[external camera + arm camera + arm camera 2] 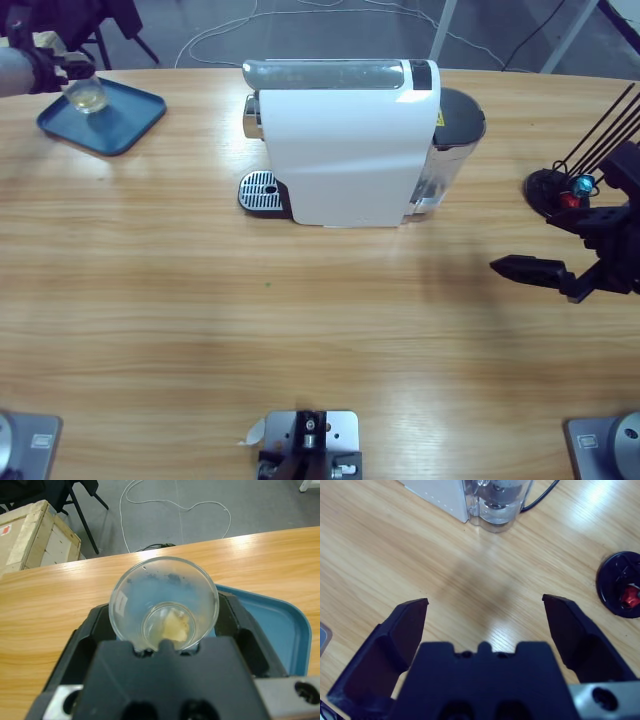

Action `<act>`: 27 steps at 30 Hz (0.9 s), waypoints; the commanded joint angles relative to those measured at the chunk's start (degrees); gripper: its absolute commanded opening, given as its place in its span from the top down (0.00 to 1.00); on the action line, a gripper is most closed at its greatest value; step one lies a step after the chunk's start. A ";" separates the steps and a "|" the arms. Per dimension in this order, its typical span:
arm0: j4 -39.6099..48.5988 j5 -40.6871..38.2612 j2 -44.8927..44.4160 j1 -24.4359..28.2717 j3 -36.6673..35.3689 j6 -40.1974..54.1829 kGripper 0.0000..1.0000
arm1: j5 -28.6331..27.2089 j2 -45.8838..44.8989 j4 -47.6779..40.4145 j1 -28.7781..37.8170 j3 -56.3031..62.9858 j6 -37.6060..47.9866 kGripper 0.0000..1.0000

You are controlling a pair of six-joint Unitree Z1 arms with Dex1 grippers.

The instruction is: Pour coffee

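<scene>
While left hand [165, 630] grips glass [164, 602] holding coffee [172, 627] over tray [280, 630], right hand [485, 615] gapes wide.

Pale yellow coffee [172, 627] sits in a clear glass [164, 602]; blue tray [125, 125], white machine [345, 150], black jaws.

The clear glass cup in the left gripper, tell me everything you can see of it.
The clear glass cup is a small, round, transparent tumbler that narrows toward its base. A little pale yellowish coffee pools at the bottom, and its inner wall looks misted. The left gripper is shut on it, black jaws pressing its sides. In the high view the cup sits over the far part of the blue plastic tray at the table's far left corner; whether it rests on the tray cannot be told.
</scene>
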 commanded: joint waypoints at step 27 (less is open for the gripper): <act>9.00 -4.42 -29.88 -0.87 15.29 -5.90 0.00 | 0.46 -0.01 0.25 0.06 1.11 0.23 0.00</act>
